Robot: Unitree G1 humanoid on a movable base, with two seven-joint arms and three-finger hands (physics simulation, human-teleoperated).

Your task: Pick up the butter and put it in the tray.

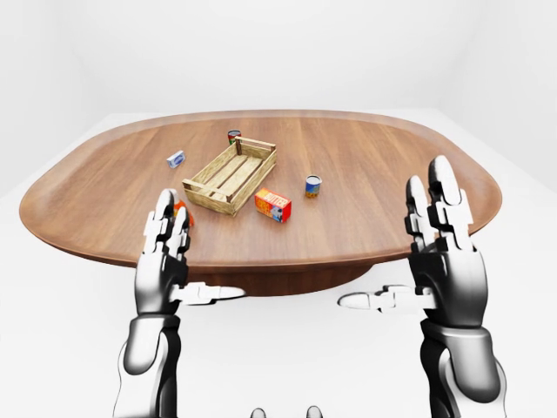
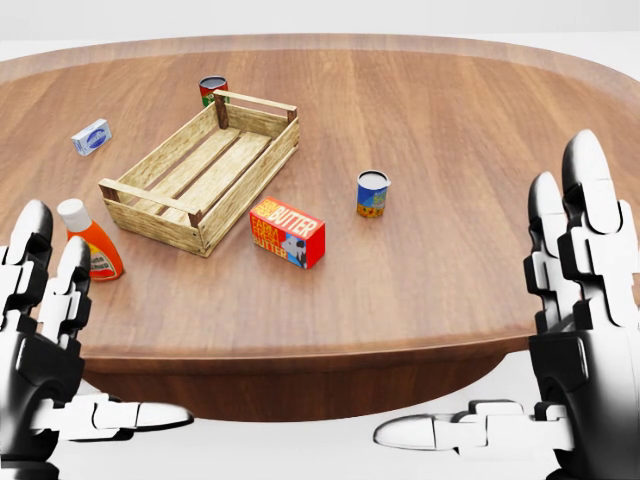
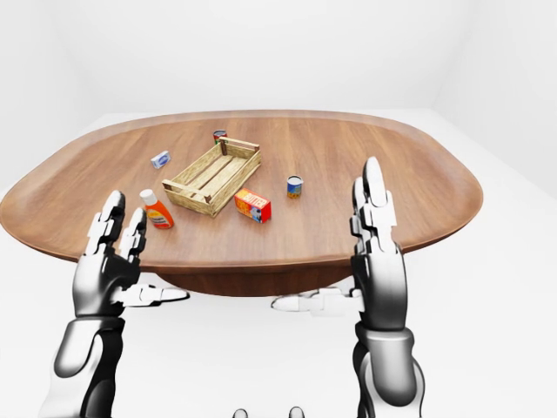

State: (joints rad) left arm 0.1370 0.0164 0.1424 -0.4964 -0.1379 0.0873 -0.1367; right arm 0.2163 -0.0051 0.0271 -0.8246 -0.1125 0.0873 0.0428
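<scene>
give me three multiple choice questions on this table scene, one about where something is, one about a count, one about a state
1. In the head view, where does the butter lie relative to the tray?
A. inside it
B. on the table just right of its near end
C. on top of the blue-topped can

2. How many cans stand on the table?
A. two
B. four
C. none

3. What are the left hand and right hand doing?
A. both open, holding nothing
B. left shut on the butter
C. right shut on the bottle

Answers:
1. B, the butter box rests on the wood beside the tray's lower right corner.
2. A, one can sits right of the butter, another can by the tray's far end.
3. A, the fingers of both hands are spread, at the table's near edge.
</scene>
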